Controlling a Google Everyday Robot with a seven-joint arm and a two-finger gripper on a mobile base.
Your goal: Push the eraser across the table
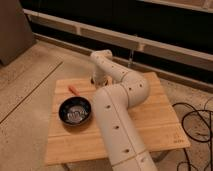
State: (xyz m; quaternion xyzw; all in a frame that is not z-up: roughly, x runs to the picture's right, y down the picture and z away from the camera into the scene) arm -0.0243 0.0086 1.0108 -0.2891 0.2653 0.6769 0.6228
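My white arm rises from the near edge of the table [155, 120] and bends over its far side. The wrist points down near the far edge, left of centre. The gripper [95, 80] sits below it, close to the wooden top, shut. The arm covers most of it, but there is most likely something between the fingers. The eraser is hidden, with no teal block showing anywhere around the arm.
A black bowl [75, 111] with something shiny inside stands on the table's left half. A small orange-red object [74, 89] lies just beyond it. Black cables [197, 125] coil on the floor to the right. A dark wall with rails runs behind the table.
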